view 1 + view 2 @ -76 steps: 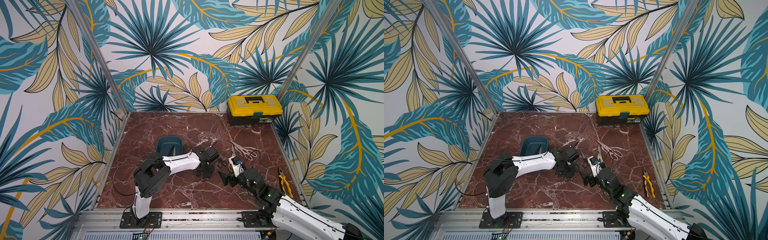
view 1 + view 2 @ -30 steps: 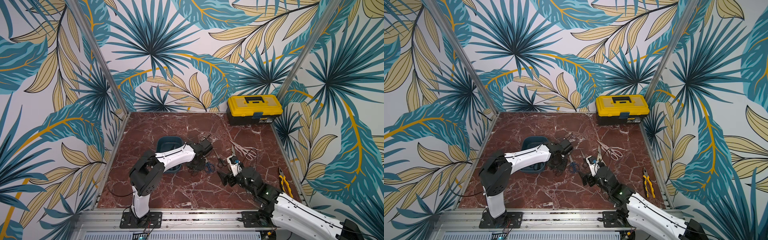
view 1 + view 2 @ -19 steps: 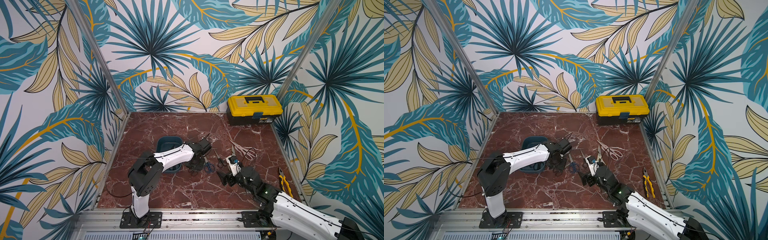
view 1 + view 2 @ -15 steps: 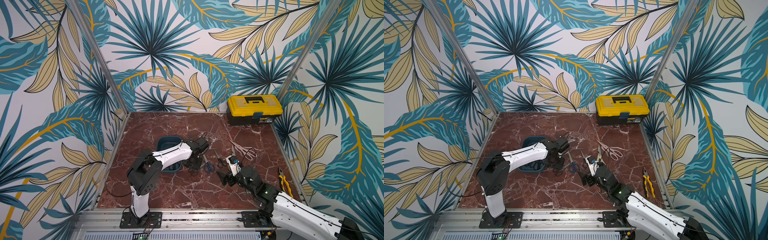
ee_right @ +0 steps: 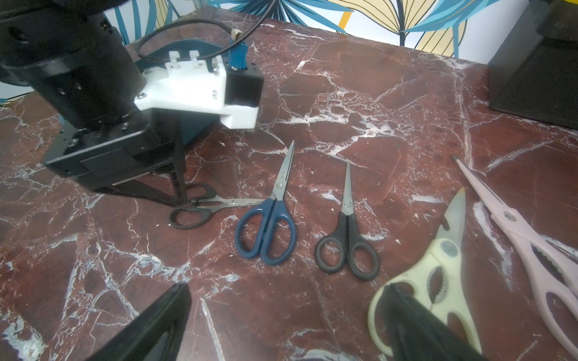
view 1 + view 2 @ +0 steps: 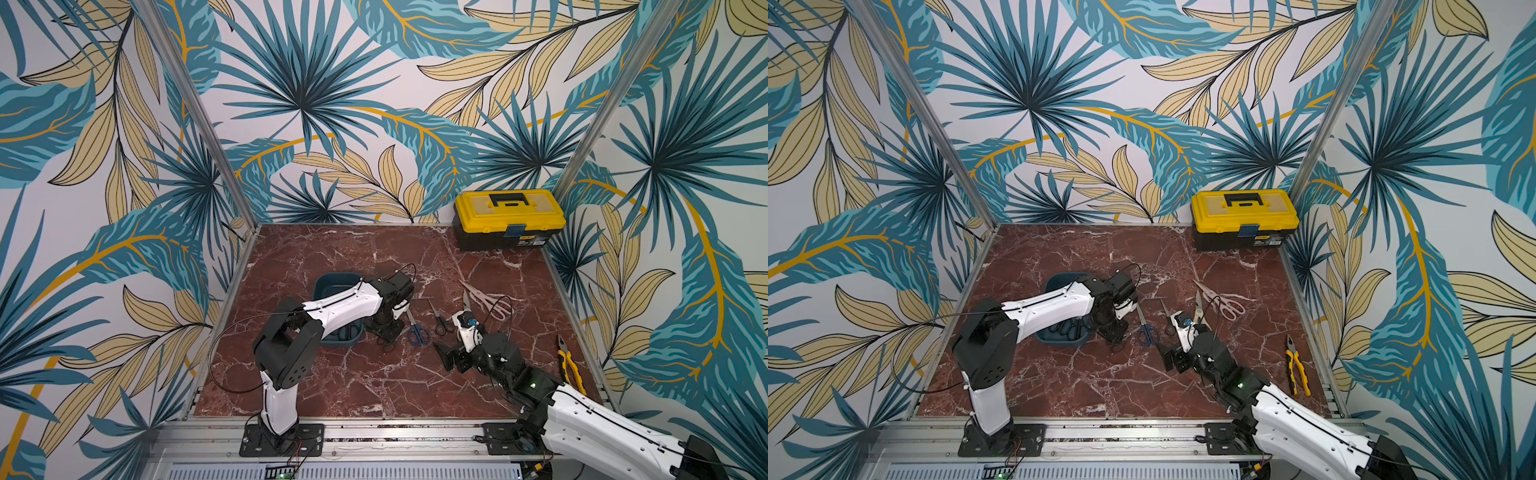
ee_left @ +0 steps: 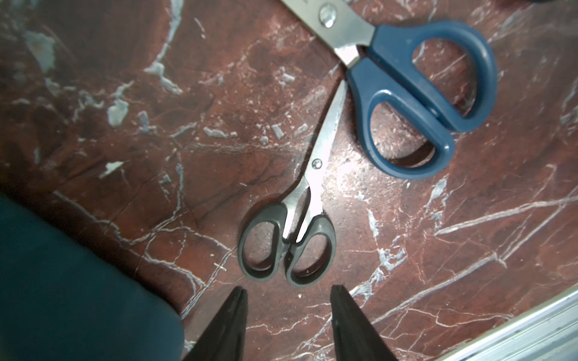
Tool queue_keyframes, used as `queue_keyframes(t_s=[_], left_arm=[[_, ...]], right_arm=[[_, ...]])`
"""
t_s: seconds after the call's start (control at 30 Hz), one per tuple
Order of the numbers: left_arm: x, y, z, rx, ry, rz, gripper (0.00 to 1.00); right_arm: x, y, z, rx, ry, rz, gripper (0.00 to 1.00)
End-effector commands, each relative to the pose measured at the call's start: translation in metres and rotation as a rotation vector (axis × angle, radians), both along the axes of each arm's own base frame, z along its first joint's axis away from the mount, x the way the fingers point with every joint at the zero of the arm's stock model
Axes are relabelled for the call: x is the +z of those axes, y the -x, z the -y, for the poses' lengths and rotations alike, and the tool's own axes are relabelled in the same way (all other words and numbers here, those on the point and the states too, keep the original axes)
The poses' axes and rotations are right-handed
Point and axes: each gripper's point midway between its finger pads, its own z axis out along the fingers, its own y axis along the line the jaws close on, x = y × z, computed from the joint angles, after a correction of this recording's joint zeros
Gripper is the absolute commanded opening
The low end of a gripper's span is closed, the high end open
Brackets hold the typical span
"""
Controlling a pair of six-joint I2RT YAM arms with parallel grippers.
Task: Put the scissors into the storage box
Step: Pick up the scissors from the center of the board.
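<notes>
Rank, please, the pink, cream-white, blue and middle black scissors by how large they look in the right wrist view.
1. pink scissors, longest, though cut by the frame edge.
2. cream-white scissors.
3. blue scissors and middle black scissors: too alike to rank.
The first two lie nearer the camera, which flatters them.

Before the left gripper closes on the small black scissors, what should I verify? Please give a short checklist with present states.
1. Left gripper open and empty: ok.
2. Handles of the small black scissors centred ahead of it: ok.
3. Blade tip free of the blue scissors: not ok; it lies against their handle.
4. Room in the storage box: cannot tell; black scissors lie inside and the left arm covers part.
5. Right gripper out of the way: ok; open, apart, by the cream-white scissors.
</notes>
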Motion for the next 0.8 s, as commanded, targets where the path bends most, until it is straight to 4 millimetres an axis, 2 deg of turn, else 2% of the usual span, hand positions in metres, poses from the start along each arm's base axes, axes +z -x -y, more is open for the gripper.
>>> queue_keyframes(t_s=[0.0, 0.2, 0.4, 0.63, 0.77], left_arm=[[-0.005, -0.007, 0.004, -0.037, -0.017, 0.014, 0.48], [-0.013, -0.017, 0.004, -0.051, -0.046, 0.042, 0.47], [-0.025, -0.013, 0.010, -0.057, -0.038, 0.010, 0.41], [-0.040, -0.010, 0.010, -0.051, -0.080, 0.001, 0.40], [-0.039, -0.009, 0.016, -0.030, -0.071, 0.009, 0.36]], right_arm=[[0.008, -0.001, -0.004, 0.013, -0.012, 0.017, 1.00], [0.007, -0.002, -0.004, 0.010, -0.009, 0.013, 1.00], [0.007, -0.002, -0.003, 0.004, -0.007, 0.014, 1.00], [0.008, -0.002, -0.002, 0.001, -0.008, 0.017, 1.00], [0.007, -0.002, -0.002, 0.001, -0.006, 0.015, 1.00]])
